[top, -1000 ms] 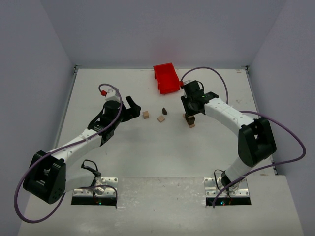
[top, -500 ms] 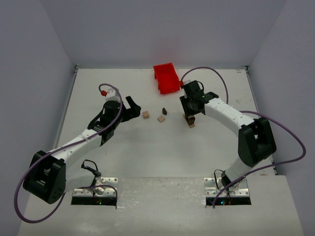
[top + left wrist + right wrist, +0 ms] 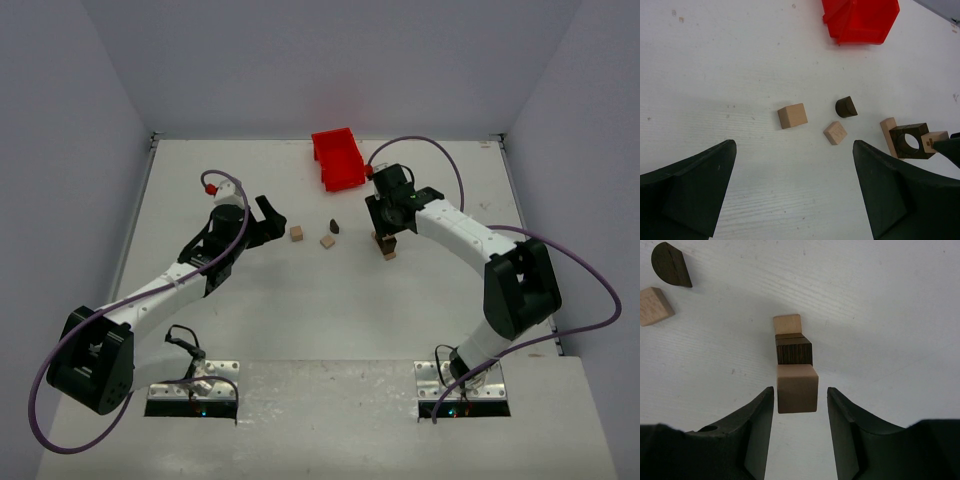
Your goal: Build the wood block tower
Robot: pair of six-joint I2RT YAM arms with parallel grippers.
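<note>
- Right tool (image 3: 800,392) stands slightly open, its jaws on either side of the pale top block (image 3: 797,382) of the wood block tower (image 3: 794,351), with a thin gap at each side.
- That tower stands on the white surface (image 3: 890,315), near the red bin (image 3: 338,158).
- Left tool (image 3: 793,143) gapes wide, holding nothing.

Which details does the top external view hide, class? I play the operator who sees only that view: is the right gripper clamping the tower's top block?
Observer: No. In the right wrist view the right gripper straddles the pale top block, with a gap on each side.
Operator: What sits under that block?
Observer: A dark brown block. The left wrist view shows a round hole through it.
Operator: And the loose dark piece?
Observer: Up close it is a half-round piece.
</note>
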